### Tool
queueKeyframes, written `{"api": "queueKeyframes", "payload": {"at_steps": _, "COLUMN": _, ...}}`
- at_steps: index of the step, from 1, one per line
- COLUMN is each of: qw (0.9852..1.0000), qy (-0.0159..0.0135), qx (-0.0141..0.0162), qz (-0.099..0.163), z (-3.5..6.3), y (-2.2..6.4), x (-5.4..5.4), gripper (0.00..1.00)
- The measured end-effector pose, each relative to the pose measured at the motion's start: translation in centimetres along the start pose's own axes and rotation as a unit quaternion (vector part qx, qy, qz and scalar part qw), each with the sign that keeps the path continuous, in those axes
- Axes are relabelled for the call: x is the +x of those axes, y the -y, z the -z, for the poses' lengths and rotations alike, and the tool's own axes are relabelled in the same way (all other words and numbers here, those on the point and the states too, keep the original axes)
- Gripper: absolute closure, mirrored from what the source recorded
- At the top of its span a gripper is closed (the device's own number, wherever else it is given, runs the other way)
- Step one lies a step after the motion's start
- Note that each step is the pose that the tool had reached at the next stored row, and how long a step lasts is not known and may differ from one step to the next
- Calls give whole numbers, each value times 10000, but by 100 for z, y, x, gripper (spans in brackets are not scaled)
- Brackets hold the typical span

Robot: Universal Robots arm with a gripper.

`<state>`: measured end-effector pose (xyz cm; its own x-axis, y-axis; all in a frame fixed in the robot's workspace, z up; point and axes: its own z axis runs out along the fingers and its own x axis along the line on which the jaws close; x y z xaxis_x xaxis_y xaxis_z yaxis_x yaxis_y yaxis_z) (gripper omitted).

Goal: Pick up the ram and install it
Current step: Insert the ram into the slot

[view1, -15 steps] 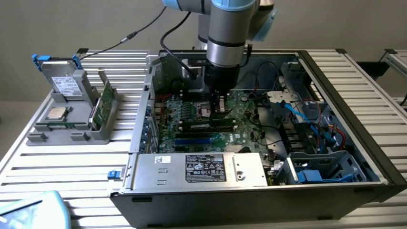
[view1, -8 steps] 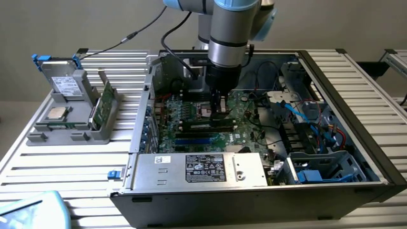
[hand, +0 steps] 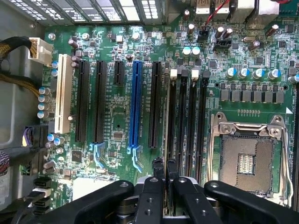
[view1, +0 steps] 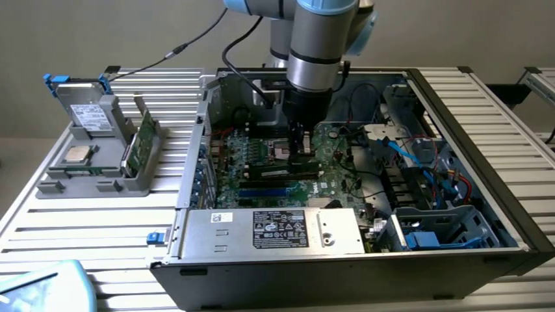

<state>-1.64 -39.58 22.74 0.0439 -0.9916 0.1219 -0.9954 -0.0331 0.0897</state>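
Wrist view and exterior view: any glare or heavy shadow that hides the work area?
Exterior view: even room light, a mild sheen on the power supply cover, and the inside of the case darker under the gripper. Wrist view: the motherboard is brightly and evenly lit, with highlights on the processor socket frame; the gripper is a dark mass. Nothing is washed out.

Table (view1: 95, 227): pale metal, its top made of long ribbed slats running left to right; bare slats show at the near left and along the far right.
Computer case (view1: 347, 286): large and dark, lying on its side with the open side up, taking up the middle and right of the table, its near wall close to the near edge.
Grey holder (view1: 87, 185): a plastic stand on the left, just beside the case.
Pale blue object (view1: 39, 289): at the near left corner, cut off by the picture edge.
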Motion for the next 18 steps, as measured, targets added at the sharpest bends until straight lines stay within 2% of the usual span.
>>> {"api": "queueKeyframes", "payload": {"at_steps": 8, "qw": 10000, "qy": 1, "qx": -15, "qz": 3, "z": 22, "y": 9, "x": 4, "gripper": 86}}
{"api": "queueKeyframes", "payload": {"at_steps": 10, "qw": 10000, "qy": 4, "qx": -41, "qz": 5, "z": 26, "y": 26, "x": 11, "gripper": 86}}
{"api": "queueKeyframes", "payload": {"at_steps": 12, "qw": 10000, "qy": 33, "qx": -75, "qz": 12, "z": 25, "y": 40, "x": 22, "gripper": 86}}
{"api": "queueKeyframes", "payload": {"at_steps": 16, "qw": 9998, "qy": 147, "qx": -150, "qz": 33, "z": 24, "y": 60, "x": 53, "gripper": 86}}
{"api": "queueKeyframes", "payload": {"at_steps": 18, "qw": 9996, "qy": 193, "qx": -206, "qz": 43, "z": 26, "y": 70, "x": 66, "gripper": 86}}
